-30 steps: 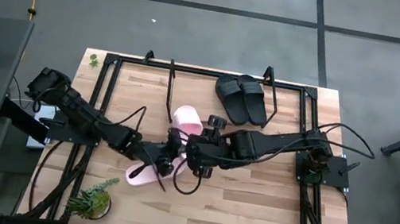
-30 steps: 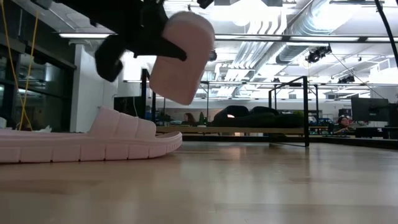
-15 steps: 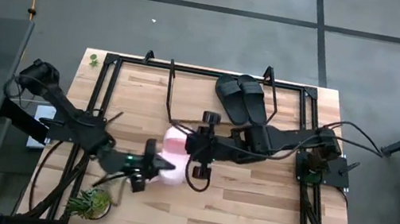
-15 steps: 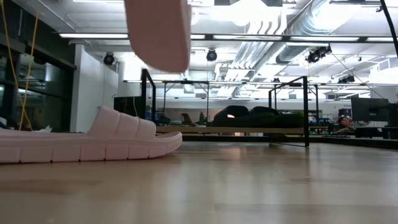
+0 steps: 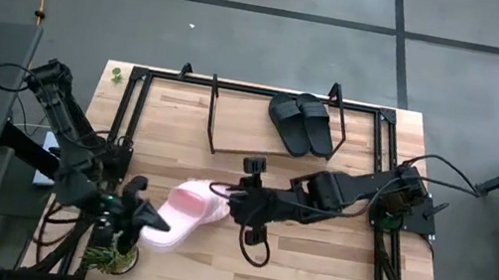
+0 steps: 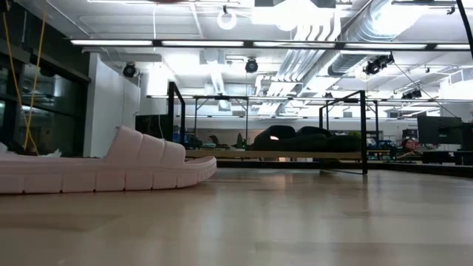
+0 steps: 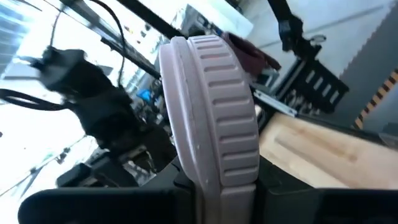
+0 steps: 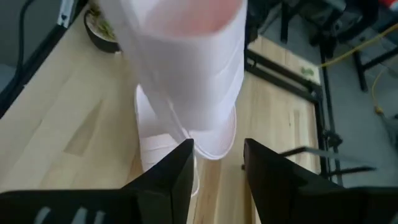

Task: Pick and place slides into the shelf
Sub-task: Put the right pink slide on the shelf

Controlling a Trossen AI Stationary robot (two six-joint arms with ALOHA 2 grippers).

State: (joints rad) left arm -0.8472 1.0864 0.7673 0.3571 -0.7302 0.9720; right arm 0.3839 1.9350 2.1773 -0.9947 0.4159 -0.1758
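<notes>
A pale pink slide (image 5: pixel 191 206) is in the air over the table's near left part, between my two grippers. My left gripper (image 5: pixel 135 217) is shut on it. My right gripper (image 5: pixel 228 200) is open, its fingers close behind the slide's other end (image 8: pixel 214 146). The second pink slide (image 6: pixel 111 166) lies sole down on the table, under the held one (image 8: pixel 155 149). Two black slides (image 5: pixel 302 123) lie side by side on the shelf (image 5: pixel 211 114) at the far edge. The held slide is above the low view's top edge. My left gripper pinches the pink slide's end (image 7: pixel 214 177) between its two fingers, coming from the table's left side. The ribbed sole edge (image 7: pixel 217 93) faces the wrist camera and runs away from the fingers. The slide is lifted clear. My right gripper: I cannot tell whether it touches the slide's end.
A small potted plant (image 5: pixel 111 254) stands at the near left corner, right beside my left gripper. A black frame (image 5: pixel 125 130) runs around the table. The shelf has free board (image 5: pixel 243 119) left of the black slides. Bare wood (image 5: pixel 309 270) lies to the near right.
The pink slide has travelled from near the shelf toward the table's near left corner and has risen out of the top of the low view. My left gripper has drawn back toward the left near edge with it. My right arm has stretched after it.
</notes>
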